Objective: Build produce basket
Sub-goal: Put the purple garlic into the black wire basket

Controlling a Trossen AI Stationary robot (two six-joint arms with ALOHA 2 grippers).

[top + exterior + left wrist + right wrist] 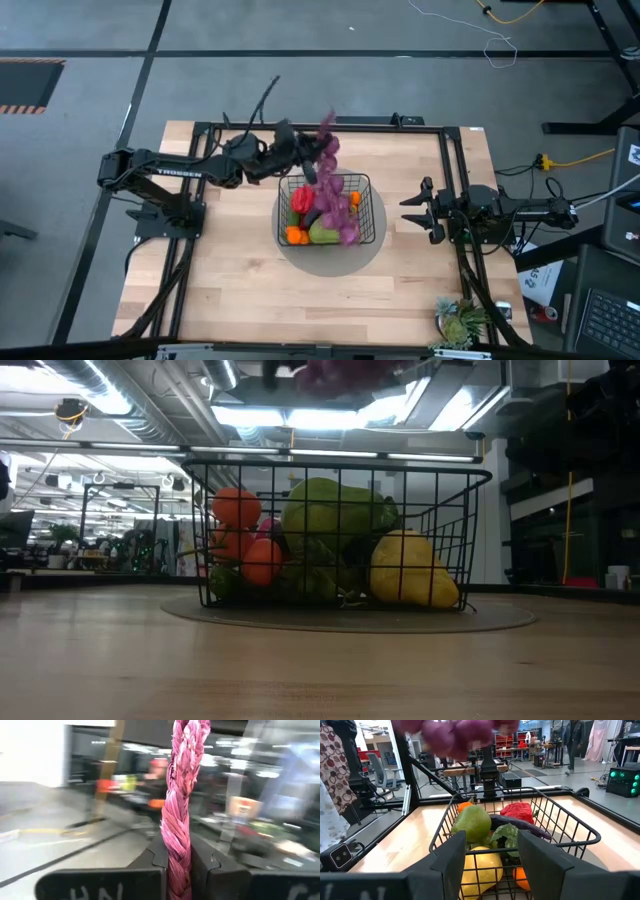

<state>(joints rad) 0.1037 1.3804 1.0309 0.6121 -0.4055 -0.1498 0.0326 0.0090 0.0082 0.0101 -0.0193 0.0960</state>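
Purple braided string (181,810) is pinched between the two dark fingers of the left end effector (180,862), its strands rising past the fingertips in the left wrist view. Seen from above, the left end effector (300,150) is held over the rear edge of the basket (367,183), with a blurred purple bunch (336,195) hanging from it down across the basket's opening. The left arm (165,170) reaches in from the table's left side, its forearm roughly level and angled toward the centre.

Black and wire-gridded, the basket stands upright on a flat grey round mat (330,262) in the middle of the wooden table (230,280). Inside lie an orange (236,507), a green pear (471,823), a yellow lemon (410,570), a red pepper (517,811) and a dark long vegetable (520,826).

Spread apart and empty, the fingers of the right end effector (418,211) point at the basket from just to its right, the right arm (520,208) stretched low along the table's right side. A spiky green potted plant (460,322) sits near the table's front right corner.
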